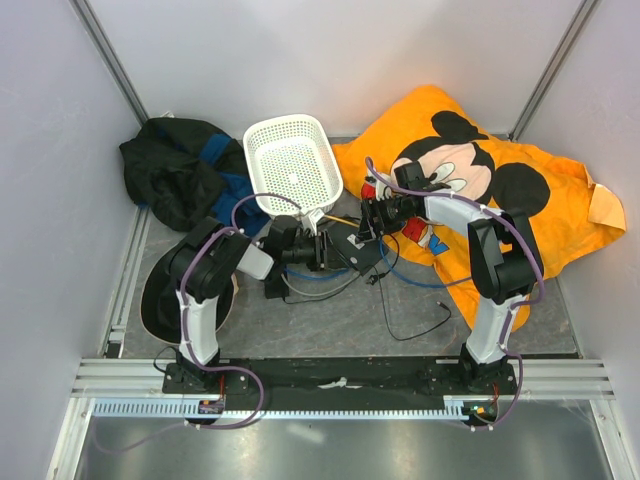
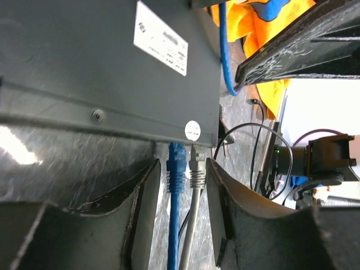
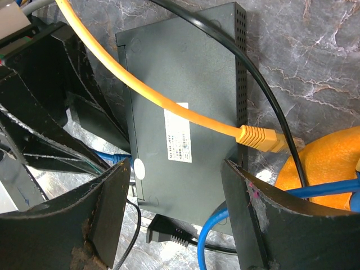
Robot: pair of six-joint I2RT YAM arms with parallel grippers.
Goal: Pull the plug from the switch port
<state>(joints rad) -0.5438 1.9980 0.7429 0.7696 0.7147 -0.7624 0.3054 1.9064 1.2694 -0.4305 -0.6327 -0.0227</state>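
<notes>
The switch (image 3: 180,95) lies flat at the middle of the table (image 1: 330,320), label (image 3: 179,132) up, between the two grippers. Its long axis runs roughly from the near side to the far side. The long edge with the switch port (image 2: 185,145) faces the left arm. From that edge a blue plug (image 2: 177,163) and a grey plug (image 2: 196,170) stick out side by side, both seated, with their cables trailing straight back toward the left wrist. The left arm is folded at the elbow, its forearm low and reaching rightward along the table. The left gripper (image 2: 181,166) is level with the ported edge, its jaws spread with both plugs between the fingers (no pad visibly touches either). The right arm bends leftward from its shoulder and tips downward. The right gripper (image 3: 177,169) is over the switch top, jaws wide apart across the box's short width. An orange cable (image 3: 140,84) drapes across the switch, its plug (image 3: 259,138) loose at the vented edge.
</notes>
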